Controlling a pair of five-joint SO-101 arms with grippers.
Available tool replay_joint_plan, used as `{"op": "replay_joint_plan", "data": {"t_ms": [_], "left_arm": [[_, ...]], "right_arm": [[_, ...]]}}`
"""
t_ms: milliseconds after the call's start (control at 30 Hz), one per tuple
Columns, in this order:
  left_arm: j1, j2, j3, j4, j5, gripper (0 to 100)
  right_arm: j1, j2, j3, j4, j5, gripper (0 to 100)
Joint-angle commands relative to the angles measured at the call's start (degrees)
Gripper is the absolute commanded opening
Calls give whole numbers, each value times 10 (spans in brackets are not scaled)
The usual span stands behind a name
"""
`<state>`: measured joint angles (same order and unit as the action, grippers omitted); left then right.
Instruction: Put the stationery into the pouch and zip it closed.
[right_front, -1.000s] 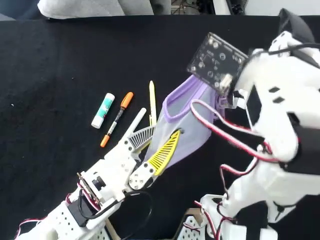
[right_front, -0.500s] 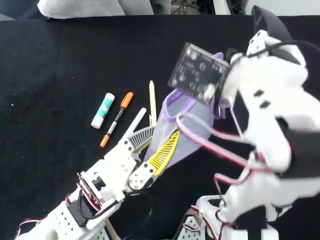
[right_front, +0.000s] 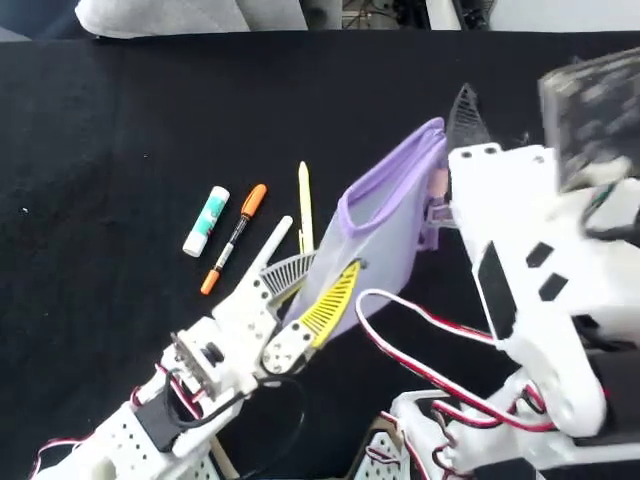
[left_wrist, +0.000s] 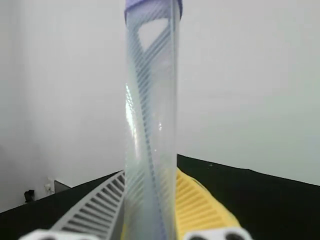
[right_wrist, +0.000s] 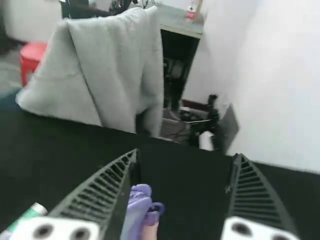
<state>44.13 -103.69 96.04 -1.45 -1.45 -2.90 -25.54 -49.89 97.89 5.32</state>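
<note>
A black table seen from above. Furthest left lies a white and green glue stick. Just beside it lies an orange marker, then a white pen and a yellow pen. All four lie on the table, outside the pouch.

From the lower left corner, the left gripper is clamped shut on the lower corner of the pouch, with one grey and one yellow finger pressed on either side. The pouch is see-through lilac and is lifted, tilted up toward the right. Its purple zip-edged mouth gapes open toward the pens.

At the right, the right gripper is spread wide open at the pouch's upper end, a purple bit of which sits just beside one finger.
</note>
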Motion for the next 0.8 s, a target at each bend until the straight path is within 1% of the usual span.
{"op": "replay_joint_plan", "data": {"t_ms": [0, 67, 200, 267, 333, 400, 467, 600, 767], "left_arm": [[-35, -7, 6, 3, 5, 29], [-58, -7, -4, 3, 6, 29], [-90, -7, -22, 7, 8, 29], [-112, -7, -31, 8, 39, 29], [-145, -7, -46, 14, 92, 29], [-180, -7, -78, 61, 142, 29], [-210, -8, -124, 132, 170, 29], [-254, -8, -224, 244, 175, 29], [-266, -8, -348, 341, 178, 29]], "right_arm": [[33, 20, -12, -1, -113, 283], [72, 30, -12, 1, -149, 283], [164, 51, -7, 1, -155, 283], [194, 64, 21, 1, -152, 283], [208, 74, 61, 0, -151, 283], [215, 80, 100, -4, -142, 283], [215, 80, 129, -10, -115, 283], [210, 80, 136, -8, -99, 283], [146, 80, 141, -7, -98, 283]]}}
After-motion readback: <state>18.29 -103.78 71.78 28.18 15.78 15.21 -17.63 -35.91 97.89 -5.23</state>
